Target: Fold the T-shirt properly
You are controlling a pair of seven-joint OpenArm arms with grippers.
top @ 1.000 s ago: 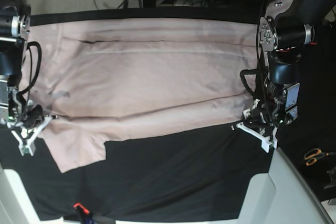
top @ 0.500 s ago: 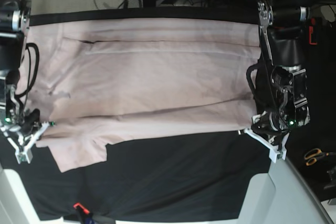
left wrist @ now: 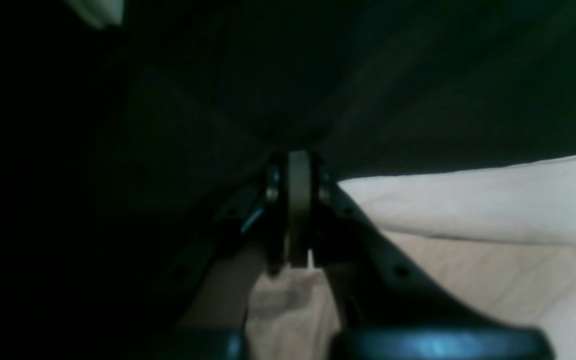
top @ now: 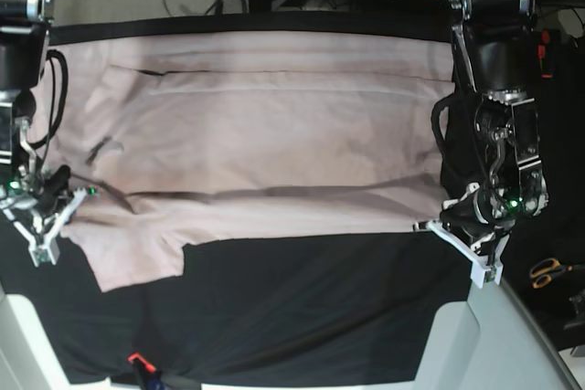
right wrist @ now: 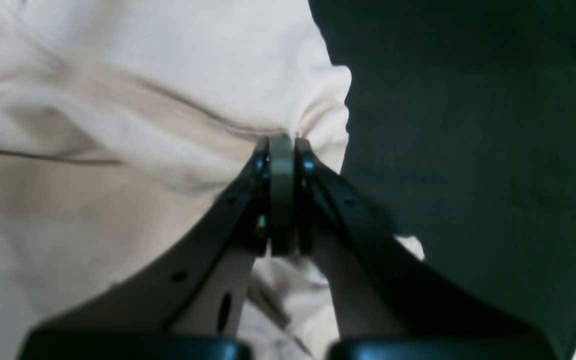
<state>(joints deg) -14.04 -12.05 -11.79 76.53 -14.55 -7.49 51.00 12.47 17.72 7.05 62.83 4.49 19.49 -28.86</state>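
T-shirt (top: 265, 134) fabric, pale pink and plain, spreads across most of the bench (top: 302, 317), which is covered by a black cloth. It reaches from the far edge at 12 o'clock to roughly the middle of the base view, with one short sleeve (top: 137, 258) sticking out toward 7 o'clock. A long lengthwise crease runs across the upper part, and the near hem lies fairly straight from 9 o'clock to 3 o'clock.

At 3 o'clock in the base view the left gripper (top: 457, 221) sits at the near corner of the shirt. Its wrist camera shows the jaws pressed together with a fold of pink cloth pinched between them, the dark bench cloth beyond. At 9 o'clock the right gripper (top: 50, 212) is likewise closed on the shirt's edge near the sleeve. Its own camera shows the jaws tight together with the fabric bunching and wrinkling into the pinch.

The step in hand looks like a two-corner lift to carry the near half over toward 12 o'clock. To do it well, both arms should rise together and travel at the same pace, keeping the held edge taut between them so it lands parallel to the far edge. The sleeve at 7 o'clock may trail or fold under; it would be worth watching. A pair of scissors (top: 547, 271) lies off the cloth at 4 o'clock, clear of the work.
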